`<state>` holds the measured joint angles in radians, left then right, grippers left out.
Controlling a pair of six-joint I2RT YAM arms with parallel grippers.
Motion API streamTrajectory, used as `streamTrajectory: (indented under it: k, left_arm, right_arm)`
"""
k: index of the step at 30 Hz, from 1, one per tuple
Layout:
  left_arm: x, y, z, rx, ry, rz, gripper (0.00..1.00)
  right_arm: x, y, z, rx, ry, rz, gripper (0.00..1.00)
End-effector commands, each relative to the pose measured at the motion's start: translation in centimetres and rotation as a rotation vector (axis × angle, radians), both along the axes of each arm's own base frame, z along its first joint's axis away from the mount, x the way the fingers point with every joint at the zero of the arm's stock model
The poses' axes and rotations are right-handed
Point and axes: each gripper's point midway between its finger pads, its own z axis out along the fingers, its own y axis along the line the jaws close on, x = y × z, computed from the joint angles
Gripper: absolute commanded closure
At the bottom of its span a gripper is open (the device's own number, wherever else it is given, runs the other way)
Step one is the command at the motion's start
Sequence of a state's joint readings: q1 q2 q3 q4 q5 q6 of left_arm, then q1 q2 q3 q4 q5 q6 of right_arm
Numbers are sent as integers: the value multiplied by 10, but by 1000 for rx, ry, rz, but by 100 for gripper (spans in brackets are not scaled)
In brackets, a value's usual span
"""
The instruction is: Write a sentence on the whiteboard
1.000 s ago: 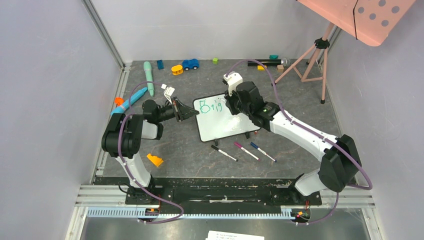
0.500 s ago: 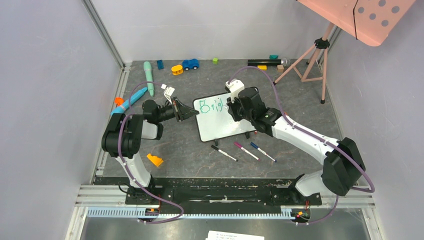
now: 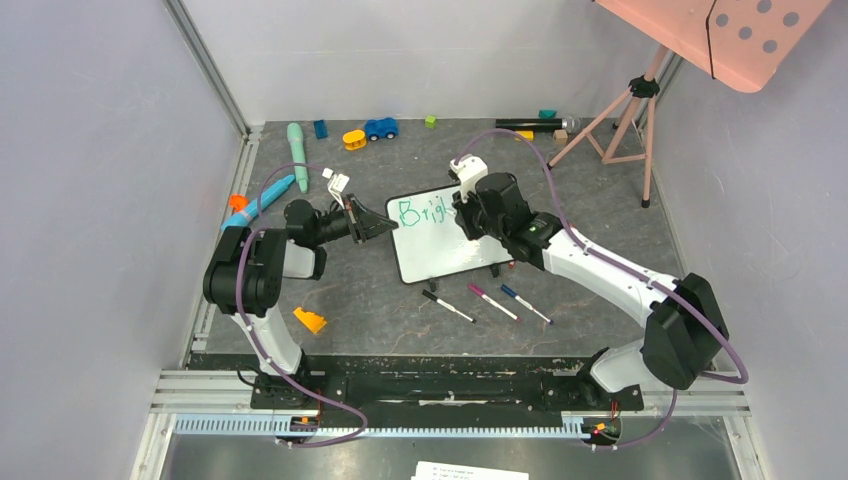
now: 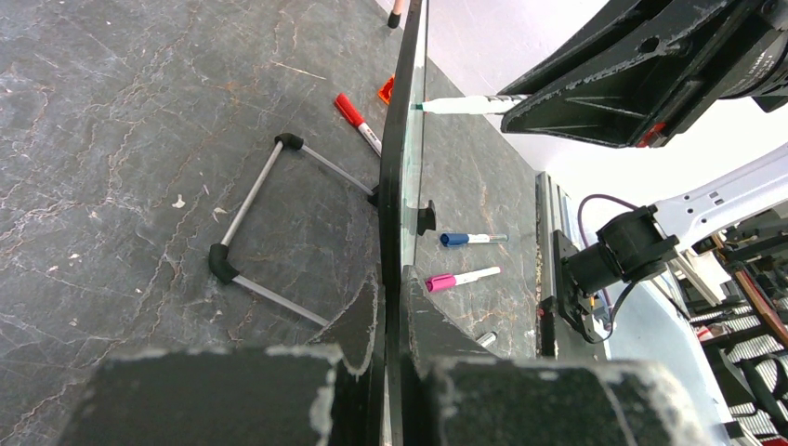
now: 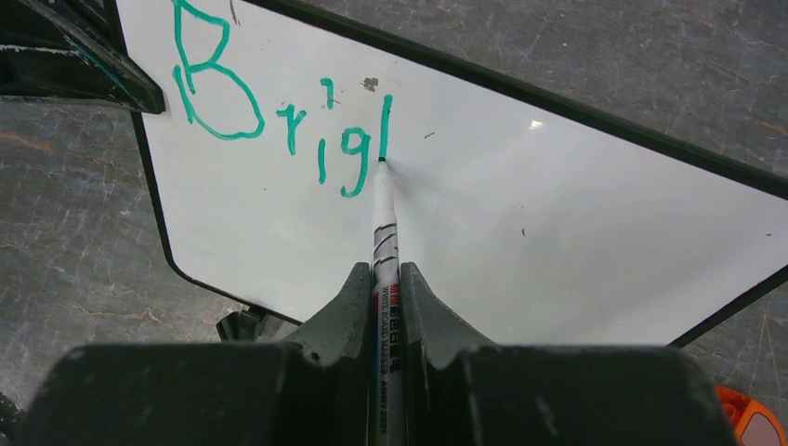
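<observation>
Whiteboard (image 3: pixel 445 250) with partial teal sentence (image 3: pixel 420 212)

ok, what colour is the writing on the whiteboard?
Teal green. The writing shows best in the right wrist view.

The teal-green handwritten sentence (image 5: pixel 321 163) on the small black-framed whiteboard (image 5: pixel 520 242) has gained one upright stroke; the right gripper (image 5: pixel 383 274) and its slim white marker (image 5: pixel 383 218) shifted slightly down.

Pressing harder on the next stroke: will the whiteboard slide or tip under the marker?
Probably little: the left tool grips the whiteboard by its edge. Propped on a thin wire stand, it would likely tip or skid if released. Thin panel, may flex.
</observation>
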<state>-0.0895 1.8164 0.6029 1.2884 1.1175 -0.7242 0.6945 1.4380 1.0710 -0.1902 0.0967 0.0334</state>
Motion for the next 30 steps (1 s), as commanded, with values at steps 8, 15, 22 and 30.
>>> streamTrajectory:
  k: [8, 15, 22, 30]
  left_arm:
    - [-3, -1, 12, 15, -112, -18, 98]
    - [-3, -1, 12, 15, -112, -18, 98]
    - [-3, -1, 12, 15, -112, -18, 98]
    - [-3, -1, 12, 15, -112, -16, 98]
  right_arm:
    - [23, 0, 28, 21, -70, -45, 100]
    - [23, -9, 23, -1, -62, -71, 100]
    - [19, -16, 18, -25, -62, -60, 100]
    - [10, -18, 5, -12, -28, -67, 100]
